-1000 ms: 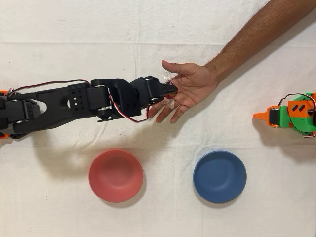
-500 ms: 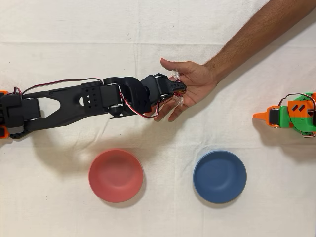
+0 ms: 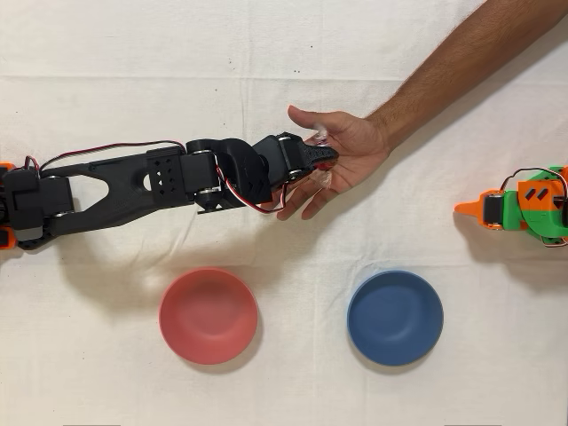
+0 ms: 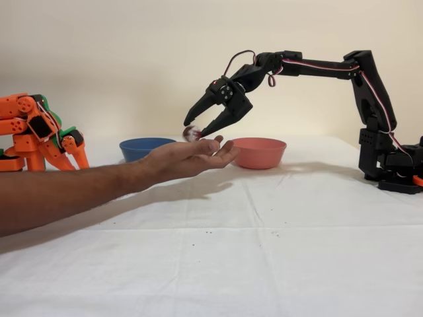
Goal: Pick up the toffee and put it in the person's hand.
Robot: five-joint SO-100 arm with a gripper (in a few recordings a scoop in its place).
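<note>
Look at your black robot arm (image 4: 317,66). In the side view it rises from its base at the right, bends at the top, and reaches far out to the left, with the wrist tipped down. In the view from above it stretches from the left edge toward the middle of the white cloth-covered table (image 3: 284,373).

Your black two-finger gripper (image 4: 196,127) hangs just above the person's bare open hand (image 4: 188,158). Its two fingers stand apart, pointing down like a wide beak. They still have the toffee between them.

The tiny round toffee in shiny red foil (image 4: 192,134) is between the finger tips, just over the palm. You cannot tell if a tip touches it. From above, the gripper (image 3: 330,160) covers most of the candy, and just a bit of clear wrapper (image 3: 317,138) peeks out beside it.

The hand is palm up with fingers spread, on a long bare forearm (image 3: 453,67).

The round pink bowl (image 3: 209,316) and the round blue bowl (image 3: 395,318) rest on the cloth, well apart from the hand. The orange arm (image 4: 36,132) stands idle.
</note>
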